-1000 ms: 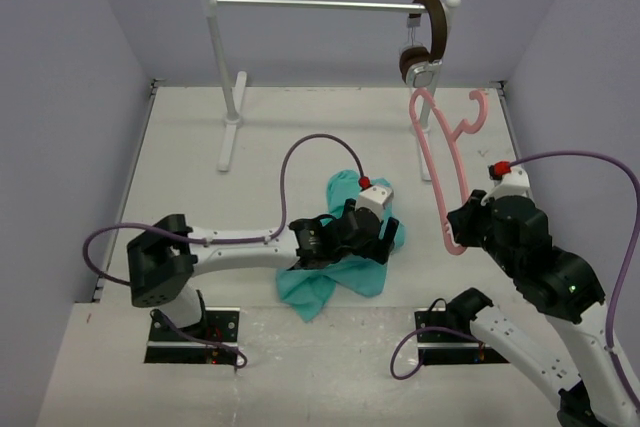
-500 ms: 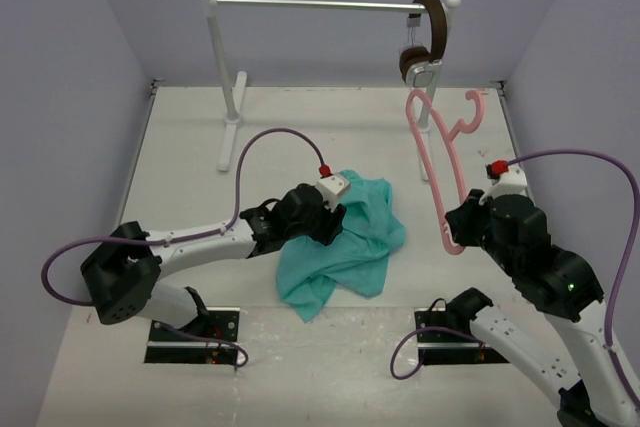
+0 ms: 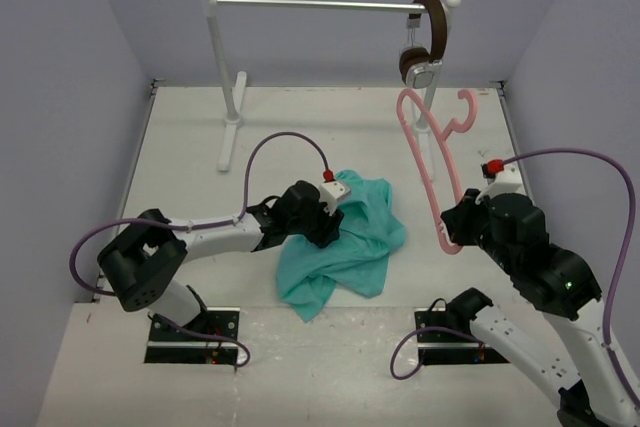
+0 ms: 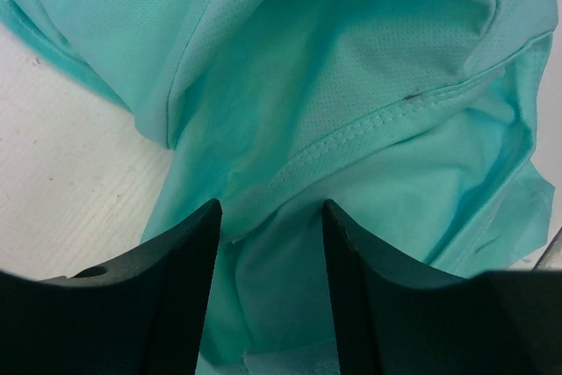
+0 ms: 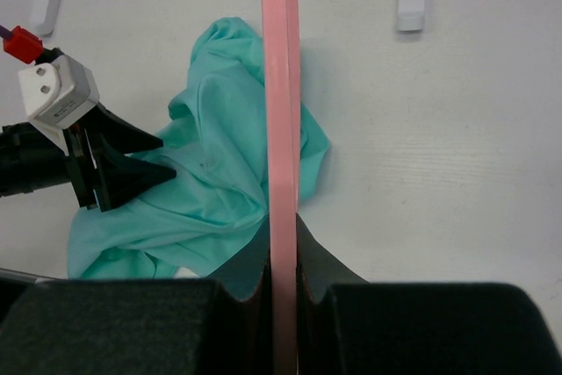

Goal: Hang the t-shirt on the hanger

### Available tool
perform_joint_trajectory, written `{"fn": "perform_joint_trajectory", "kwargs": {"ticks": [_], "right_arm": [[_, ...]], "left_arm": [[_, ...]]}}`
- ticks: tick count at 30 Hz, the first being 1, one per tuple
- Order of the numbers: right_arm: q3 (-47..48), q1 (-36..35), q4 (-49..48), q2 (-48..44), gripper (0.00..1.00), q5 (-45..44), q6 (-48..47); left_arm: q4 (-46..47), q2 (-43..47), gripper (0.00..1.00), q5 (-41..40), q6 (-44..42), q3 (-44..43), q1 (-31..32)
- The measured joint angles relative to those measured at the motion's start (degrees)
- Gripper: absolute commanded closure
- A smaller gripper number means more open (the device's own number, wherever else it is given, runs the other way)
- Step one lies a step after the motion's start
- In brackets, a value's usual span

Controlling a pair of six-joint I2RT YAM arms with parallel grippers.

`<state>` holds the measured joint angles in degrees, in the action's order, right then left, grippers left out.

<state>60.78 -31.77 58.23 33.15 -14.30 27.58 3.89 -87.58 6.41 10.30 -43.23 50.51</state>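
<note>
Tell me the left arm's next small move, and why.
Probably close the left end effector on the t-shirt: its fingers sit apart, straddling the stitched hem without pinching it, while the right end effector is clamped on the hanger.

No readable text, labels, brands, numbers or signs anywhere in view.

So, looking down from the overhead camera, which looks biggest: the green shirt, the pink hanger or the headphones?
1. t-shirt: covers the most area.
2. hanger: long but thin.
3. headphones: smallest, though they also sit farthest away.
</note>
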Motion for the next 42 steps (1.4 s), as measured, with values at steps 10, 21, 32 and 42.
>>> {"fn": "perform_joint_trajectory", "kwargs": {"ticks": [10, 21, 32, 42], "right_arm": [[-1.1, 0.0, -0.6, 1.1, 0.99, 0.4, -0.7], [-1.3, 0.0, -0.9, 1.1, 0.99, 0.5, -1.1], [-1.8, 0.0, -2.1, 1.5, 0.99, 1.4, -1.3], [-2.1, 0.0, -2.8, 2.1, 0.99, 2.4, -1.4]], "left_arm": [[1.2, -0.5, 0.48, 0.7, -0.7, -4.1, -0.1], [1.2, -3.6, 0.41, 2.4, -1.1, -5.5, -0.1], [4.5, 0.8, 0.32, 5.8, -0.4, -2.3, -0.1], [8.6, -5.7, 0.35, 8.8, 1.1, -4.1, 0.6]]}}
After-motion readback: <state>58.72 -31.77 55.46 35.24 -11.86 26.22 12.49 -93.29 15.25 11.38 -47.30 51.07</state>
